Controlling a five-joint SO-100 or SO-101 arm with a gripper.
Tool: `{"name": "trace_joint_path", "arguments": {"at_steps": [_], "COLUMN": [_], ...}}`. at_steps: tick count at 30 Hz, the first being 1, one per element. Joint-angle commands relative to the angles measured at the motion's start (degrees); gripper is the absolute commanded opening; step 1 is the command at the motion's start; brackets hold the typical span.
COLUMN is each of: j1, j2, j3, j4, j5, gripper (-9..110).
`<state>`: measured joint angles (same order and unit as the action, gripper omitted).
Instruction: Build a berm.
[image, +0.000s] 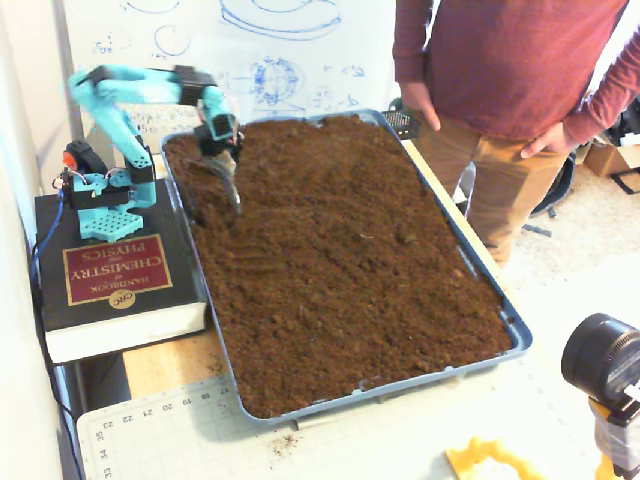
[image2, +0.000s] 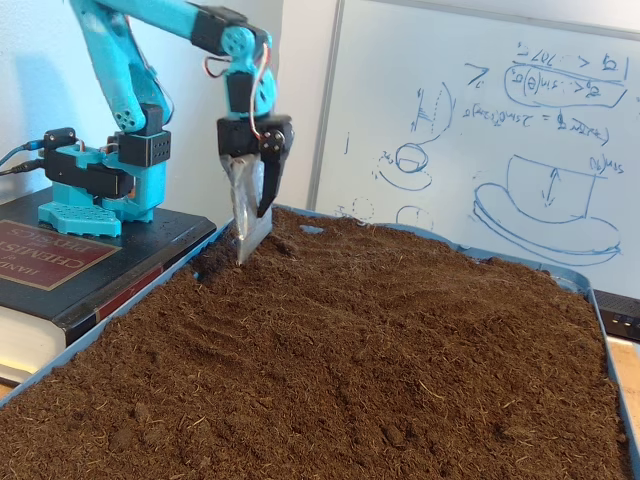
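A blue tray (image: 521, 336) (image2: 556, 270) holds a bed of loose dark-brown soil (image: 340, 260) (image2: 380, 350). The soil lies roughly even, slightly higher toward the whiteboard end, and no berm stands out in either fixed view. My teal arm reaches from its base over the tray's far-left corner. My gripper (image: 233, 188) (image2: 252, 236) points straight down, its black finger lying close against a silver scoop blade (image2: 243, 220), so it looks shut. The blade's tip sits at the soil surface near the tray's left wall.
The arm's base stands on a thick black book (image: 110, 275) (image2: 50, 260) left of the tray. A person (image: 510, 80) stands at the tray's far-right side. A camera lens (image: 605, 360) and a cutting mat (image: 150, 430) lie near the front. A whiteboard (image2: 480, 130) backs the tray.
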<state>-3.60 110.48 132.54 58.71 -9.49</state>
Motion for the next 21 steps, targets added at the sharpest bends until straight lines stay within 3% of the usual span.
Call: {"name": "trace_joint_path", "arguments": {"at_steps": [1, 9, 21], "j1": [-0.7, -0.7, -0.09], "j2": [-8.26, -21.53, -35.07], "j3": [-4.92, -9.05, -29.53], "j4": [-1.14, -1.23, -1.32], "j5": [0.0, 0.0, 0.0], "gripper": [1, 1, 1]}}
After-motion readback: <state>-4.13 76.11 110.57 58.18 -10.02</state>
